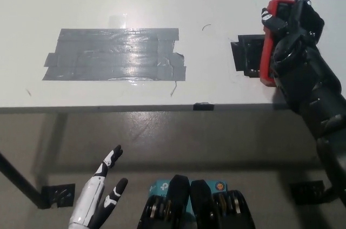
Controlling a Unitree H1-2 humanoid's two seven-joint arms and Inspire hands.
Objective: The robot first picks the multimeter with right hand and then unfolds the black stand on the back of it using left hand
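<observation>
one right hand [294,28] wrapped round multimeter [268,42]; left hand [100,199] low, fingers spread, empty.

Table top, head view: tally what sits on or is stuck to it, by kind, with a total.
Multimeter, red-cased, held in the black right hand: 1
Grey tape patch: 1
Black tape patch: 1
Small black tape piece at the table edge: 1
Total: 4
The white left hand rests below the table edge.
</observation>
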